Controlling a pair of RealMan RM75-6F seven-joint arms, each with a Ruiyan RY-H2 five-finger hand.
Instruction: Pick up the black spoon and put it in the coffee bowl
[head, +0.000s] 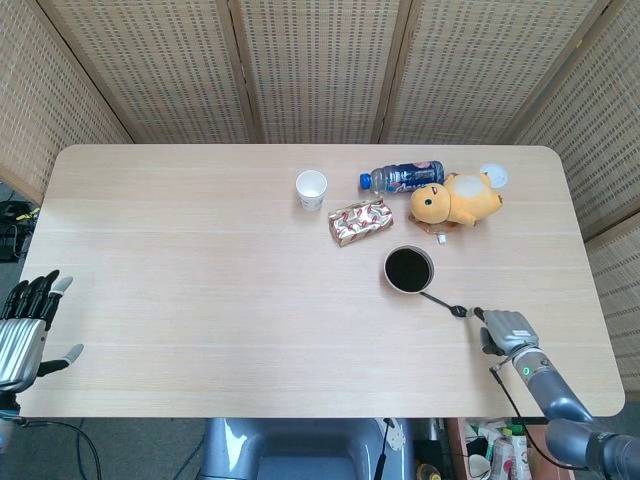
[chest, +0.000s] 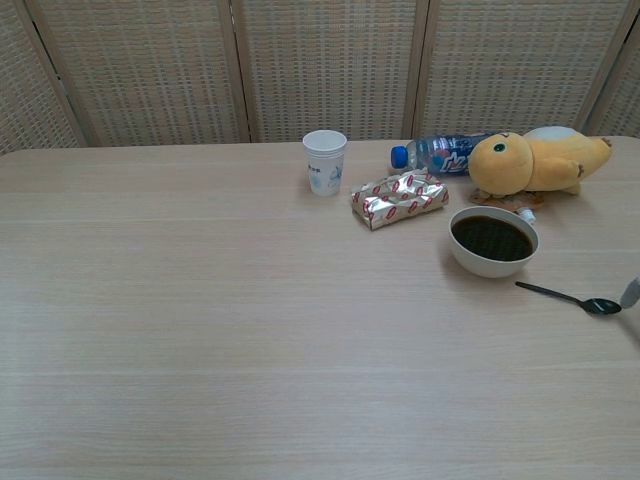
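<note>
Spoon (chest: 567, 296) flat on the table (head: 200, 260), handle toward the bowl (chest: 493, 241), scoop end toward the right hand (head: 508, 328). Handle tip just beside the bowl's near right side, not inside it. Bowl full of dark coffee, upright, in front of the plush toy (chest: 535, 161).

Right hand low at the table's near right edge, just beside the spoon's scoop end; contact with the scoop not clear from either view. Fingers bent inward in the head view, holding nothing visible; only a sliver of one fingertip at the frame edge in the chest view.

Left hand (head: 24, 325) off the table's near left corner, fingers straight and apart, thumb out to the side, nothing in it.

Behind the bowl: bottle (head: 402, 176) on its side, touching the toy. Foil packet (chest: 400, 197) left of the bowl, paper cup (chest: 324, 161) upright further left. Small white disc (head: 493, 175) at the toy's far end.
</note>
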